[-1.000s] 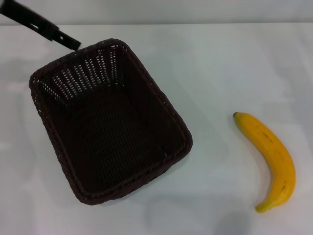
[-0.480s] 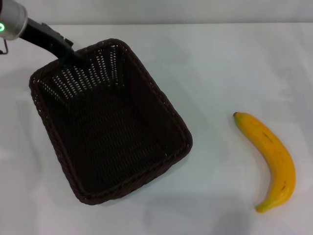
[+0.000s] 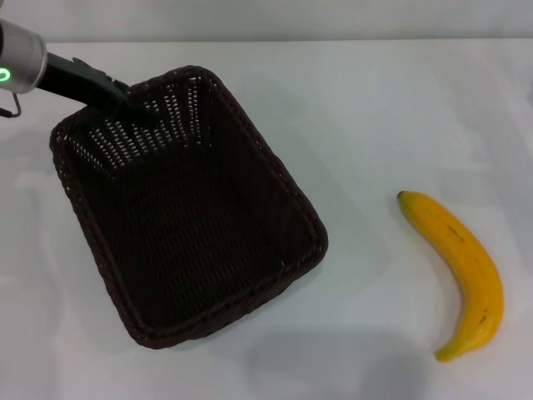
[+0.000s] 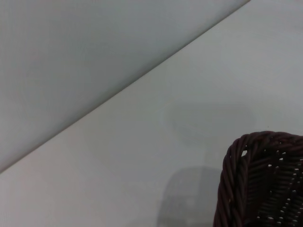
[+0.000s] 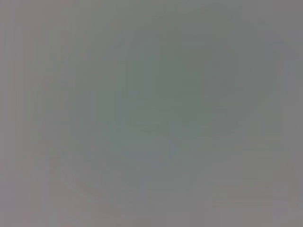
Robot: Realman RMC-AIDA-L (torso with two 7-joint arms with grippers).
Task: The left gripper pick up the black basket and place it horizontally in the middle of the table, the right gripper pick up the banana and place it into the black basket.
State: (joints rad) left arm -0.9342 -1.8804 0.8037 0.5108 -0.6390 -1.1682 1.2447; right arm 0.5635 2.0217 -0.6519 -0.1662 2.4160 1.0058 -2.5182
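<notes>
The black basket [image 3: 183, 217] lies skewed on the left half of the white table [image 3: 366, 117], its long side running from far left to near right. My left gripper [image 3: 133, 102], on the green-lit arm, reaches in from the far left, and its tip is at the basket's far rim. The tip is dark against the weave. The left wrist view shows a corner of the braided rim [image 4: 246, 156] close by. The yellow banana [image 3: 462, 262] lies on the table at the right, well apart from the basket. My right gripper is out of view.
The table's far edge [image 3: 333, 40] meets a grey wall. Bare white tabletop lies between the basket and the banana. The right wrist view shows only a blurred grey surface.
My left arm has come in from the far left corner. Its gripper tip now sits at the basket's far rim. The basket and the banana have not moved.
</notes>
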